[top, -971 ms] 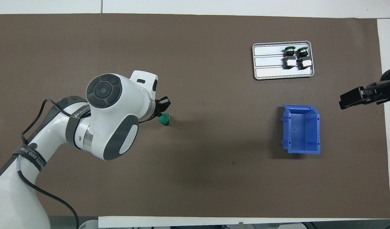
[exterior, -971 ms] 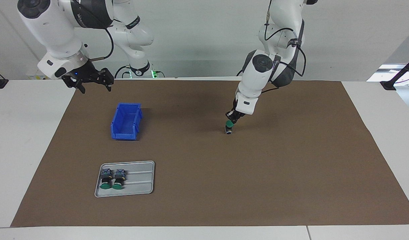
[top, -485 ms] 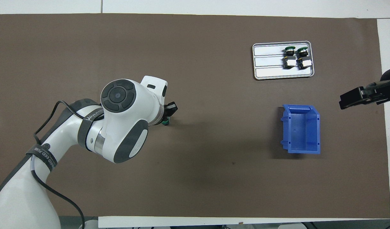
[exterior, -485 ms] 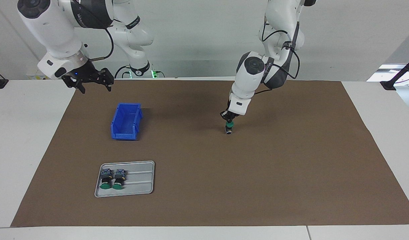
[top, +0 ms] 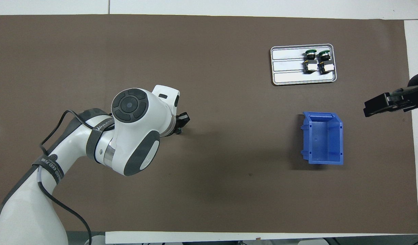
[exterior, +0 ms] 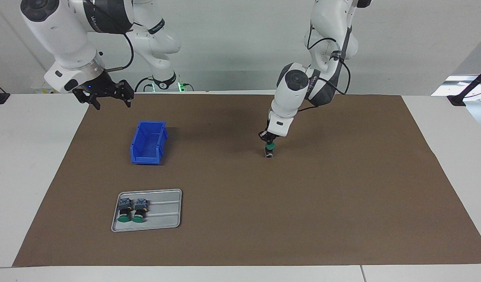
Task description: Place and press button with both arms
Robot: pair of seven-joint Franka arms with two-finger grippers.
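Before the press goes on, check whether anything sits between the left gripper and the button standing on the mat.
Nothing visible does. The left gripper, shut, is right on top of the upright button, at its green cap. The blue bin and the tray lie toward the right arm's end, where the right gripper waits open.

Bin, tray and mat on the table

A brown mat [exterior: 342, 203] covers most of the white table [exterior: 28, 164]. An empty blue bin [exterior: 148, 143] stands upright on the mat toward the right arm's end. A grey ribbed tray [exterior: 162, 211] lies flat on the mat farther from the robots than the bin, well apart from it. A black stand [exterior: 465, 94] sits at the table's edge at the left arm's end.
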